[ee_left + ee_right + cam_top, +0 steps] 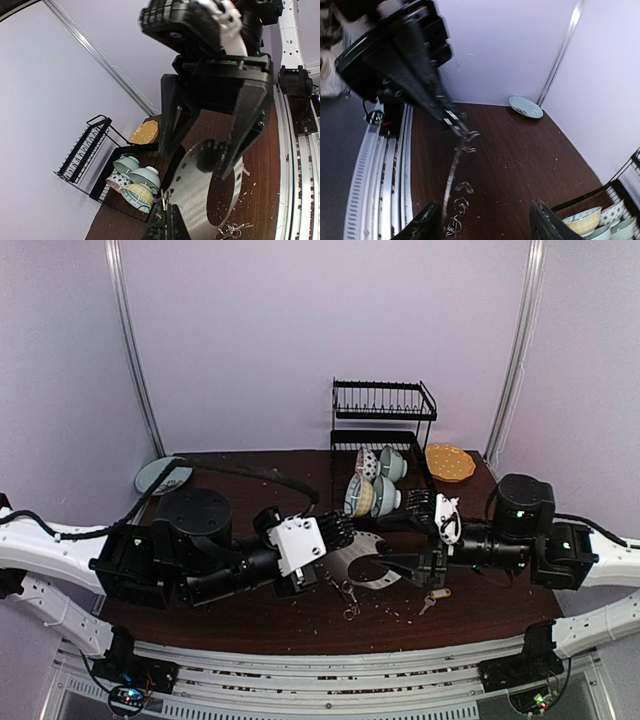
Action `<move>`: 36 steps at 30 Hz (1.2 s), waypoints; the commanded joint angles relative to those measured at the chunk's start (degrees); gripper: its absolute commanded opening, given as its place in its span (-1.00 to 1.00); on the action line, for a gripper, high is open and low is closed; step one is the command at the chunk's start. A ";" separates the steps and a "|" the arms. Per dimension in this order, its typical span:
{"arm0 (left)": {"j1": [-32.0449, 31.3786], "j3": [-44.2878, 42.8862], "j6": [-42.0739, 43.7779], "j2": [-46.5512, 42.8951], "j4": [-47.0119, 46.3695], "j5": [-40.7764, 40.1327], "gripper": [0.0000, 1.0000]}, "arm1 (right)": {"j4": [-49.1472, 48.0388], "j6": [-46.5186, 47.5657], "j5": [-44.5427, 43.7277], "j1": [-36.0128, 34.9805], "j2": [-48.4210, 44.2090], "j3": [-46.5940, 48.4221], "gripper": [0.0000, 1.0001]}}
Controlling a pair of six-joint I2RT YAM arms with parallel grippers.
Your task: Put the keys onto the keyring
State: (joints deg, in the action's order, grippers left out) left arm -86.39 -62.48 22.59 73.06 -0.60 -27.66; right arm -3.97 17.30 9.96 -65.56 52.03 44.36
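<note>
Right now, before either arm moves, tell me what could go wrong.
1. Only the left claw pinches the keyring, at its edge. The right claw stands open around it, so it may twist or slip.
2. The key lies on the table, unheld. The close claws might collide reaching for it.

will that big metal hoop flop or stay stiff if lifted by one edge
Probably stiff: the keyring, pinched at one edge by the left fingers, shows one smooth arc. Its small rings dangle loose, so they would likely swing.

Robot lab cell: plain purple walls [300, 330], alu rail frame [330, 685], table [250, 615] w/ dish rack [385, 405], bowls [372, 495].
</note>
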 commanded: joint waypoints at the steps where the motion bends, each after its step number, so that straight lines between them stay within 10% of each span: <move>1: 2.22 0.71 -2.46 -3.66 -0.94 -2.71 -1.00 | 2.37 -14.00 7.17 9.92 -1.39 0.73 0.25; 6: 2.54 2.08 -6.01 -3.13 0.79 -3.83 -1.00 | 9.40 -29.06 6.68 22.95 1.53 1.29 0.21; 10: 2.70 4.81 -6.42 -5.36 -0.19 -2.27 -1.00 | 21.78 -35.58 6.87 34.35 9.47 2.82 -0.18; 14: 2.81 7.45 -6.57 -7.66 -1.60 -0.69 -1.00 | 21.92 -33.87 5.19 40.74 11.96 0.98 -0.08; 23: 2.89 13.26 -8.27 -12.31 -5.93 3.59 -1.00 | 18.04 1.02 11.57 40.60 12.48 -1.98 0.27; 36: 2.88 18.35 -7.02 -15.83 -9.46 6.61 -1.00 | 33.88 34.13 10.97 38.33 25.51 -5.28 0.10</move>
State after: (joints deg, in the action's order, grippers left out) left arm -83.70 -44.73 15.07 58.06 -3.99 -22.81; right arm 22.74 40.53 23.22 -26.98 71.68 37.98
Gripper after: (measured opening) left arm 0.005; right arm 0.566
